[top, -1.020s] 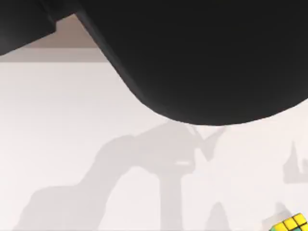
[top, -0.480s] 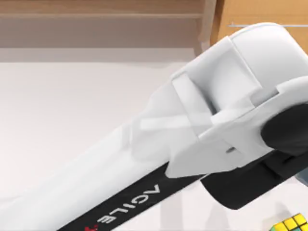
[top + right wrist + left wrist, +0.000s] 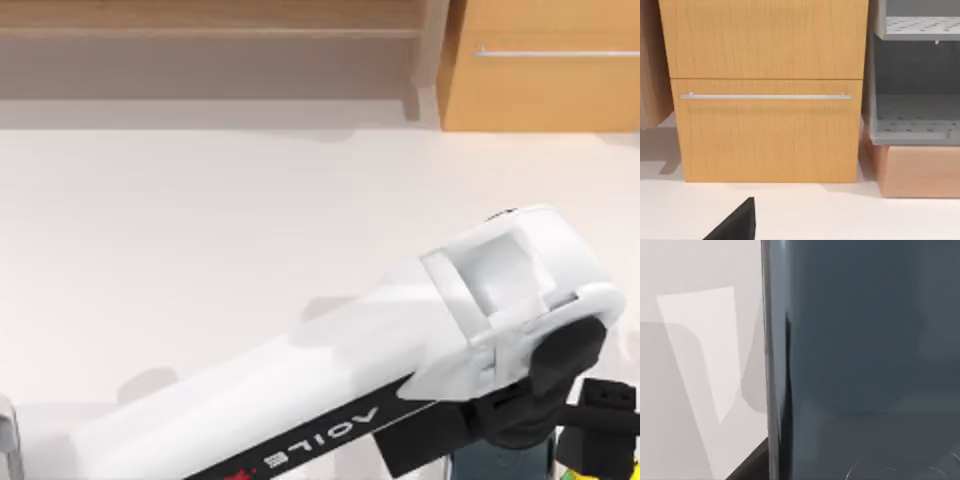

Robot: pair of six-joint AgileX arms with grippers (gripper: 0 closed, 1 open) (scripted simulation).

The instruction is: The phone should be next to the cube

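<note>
My left arm reaches from the bottom left of the top view to the bottom right corner. Its black left gripper (image 3: 585, 440) sits low over the table there, shut on the phone (image 3: 500, 466), a dark teal slab. The same phone (image 3: 865, 360) stands close and broad face on in the left wrist view. The cube (image 3: 566, 476) is mostly hidden behind the gripper, with a yellow-green sliver showing right beside the phone. A black part of my right gripper (image 3: 735, 225) juts into the right wrist view, facing the cabinet.
A wooden cabinet (image 3: 545, 70) with a metal drawer handle (image 3: 765, 96) stands at the table's back right. Beside it are a grey shelf unit (image 3: 915, 90) and a wooden shelf (image 3: 210, 50) along the back. The white table (image 3: 200, 250) spreads across the left and middle.
My left arm has dropped away from the camera and swung toward the bottom right corner. Its gripper now covers most of the cube, which earlier showed free there.
</note>
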